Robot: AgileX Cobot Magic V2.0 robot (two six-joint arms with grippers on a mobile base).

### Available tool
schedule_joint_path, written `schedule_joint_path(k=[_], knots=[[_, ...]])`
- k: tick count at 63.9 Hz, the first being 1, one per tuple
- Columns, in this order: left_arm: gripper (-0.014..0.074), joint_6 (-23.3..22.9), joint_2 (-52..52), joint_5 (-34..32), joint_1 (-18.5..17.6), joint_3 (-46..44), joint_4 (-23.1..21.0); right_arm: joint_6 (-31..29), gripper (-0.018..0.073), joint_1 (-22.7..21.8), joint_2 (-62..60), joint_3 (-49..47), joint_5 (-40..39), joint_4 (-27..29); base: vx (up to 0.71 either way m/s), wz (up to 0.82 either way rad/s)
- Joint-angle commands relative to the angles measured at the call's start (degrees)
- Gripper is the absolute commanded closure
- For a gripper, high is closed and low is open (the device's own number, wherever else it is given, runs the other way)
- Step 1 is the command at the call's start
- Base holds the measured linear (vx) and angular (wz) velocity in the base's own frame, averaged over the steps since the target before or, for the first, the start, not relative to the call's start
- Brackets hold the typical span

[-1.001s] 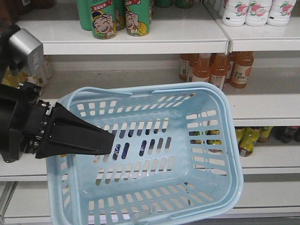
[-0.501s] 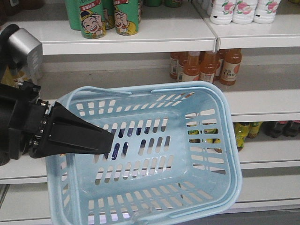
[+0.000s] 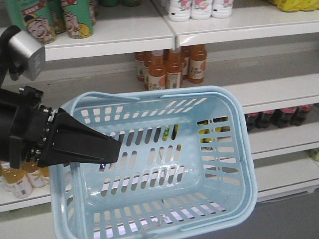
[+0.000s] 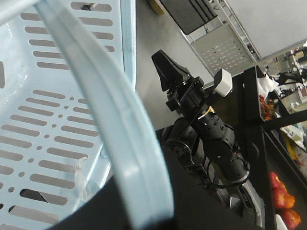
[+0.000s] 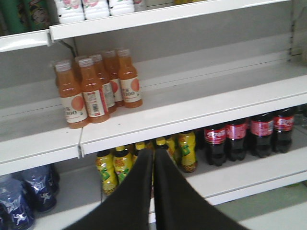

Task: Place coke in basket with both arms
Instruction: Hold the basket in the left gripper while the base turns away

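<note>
White shop shelving fills the view. The coke (image 5: 261, 128) stands among dark, red-labelled bottles on a low shelf (image 5: 230, 173), right of yellow bottles (image 5: 187, 148), with bare board in front. The left tool (image 3: 112, 149) pinches the tilted light blue basket (image 3: 169, 92) by its rim, and the right tool (image 5: 153, 160) has its fingers pressed together.

Basket (image 3: 247, 169) light blue, slotted; coke (image 5: 261, 132) dark with red label.
</note>
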Motion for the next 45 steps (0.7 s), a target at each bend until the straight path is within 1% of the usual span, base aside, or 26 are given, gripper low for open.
schedule_joint_path(k=[1, 45], knots=[[0.0603, 0.14, -1.35, 0.19, -0.26, -1.49, -5.67, -0.13, 0.0564, -0.23, -1.05, 0.87, -4.37, -0.27, -0.03, -0.47], [0.0604, 0.14, -1.35, 0.13, -0.26, -1.49, -5.67, -0.13, 0.0564, -0.23, -1.05, 0.87, -4.37, -0.27, -0.03, -0.45]])
